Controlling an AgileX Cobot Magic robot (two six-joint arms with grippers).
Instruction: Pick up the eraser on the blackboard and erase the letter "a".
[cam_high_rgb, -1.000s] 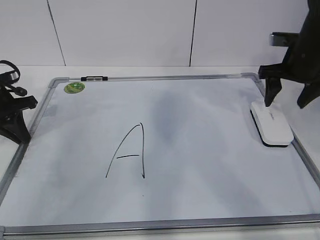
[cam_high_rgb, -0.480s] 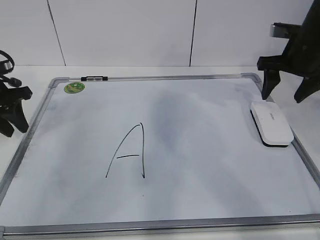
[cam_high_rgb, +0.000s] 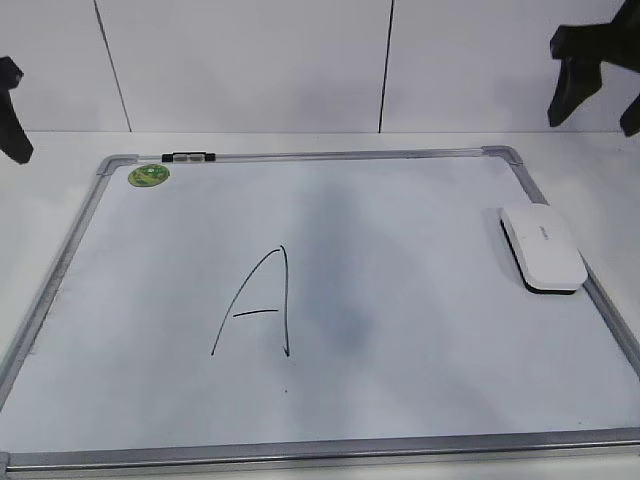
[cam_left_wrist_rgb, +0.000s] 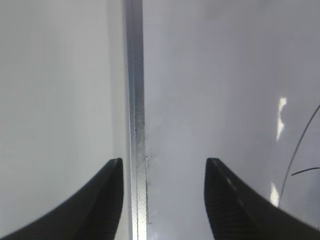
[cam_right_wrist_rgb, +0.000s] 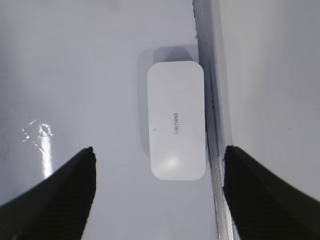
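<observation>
The eraser (cam_high_rgb: 542, 249) lies flat on the blackboard (cam_high_rgb: 400, 400) against its right frame, untouched; the right gripper (cam_right_wrist_rgb: 159, 200) hangs above it, jaws wide apart; the left gripper (cam_left_wrist_rgb: 161, 200), also spread, straddles the left frame; a capital "A" (cam_high_rgb: 258, 303) sits mid-board.

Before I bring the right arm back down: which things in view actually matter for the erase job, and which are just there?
Job:
- eraser, lying at the right edge of the blackboard
- the only letter drawn, a capital "A"; no lowercase "a" shows
- right gripper, open above the eraser
- left gripper, open over the board's left frame

Just there:
- green sticker
- black-and-white clip on the top frame
</observation>
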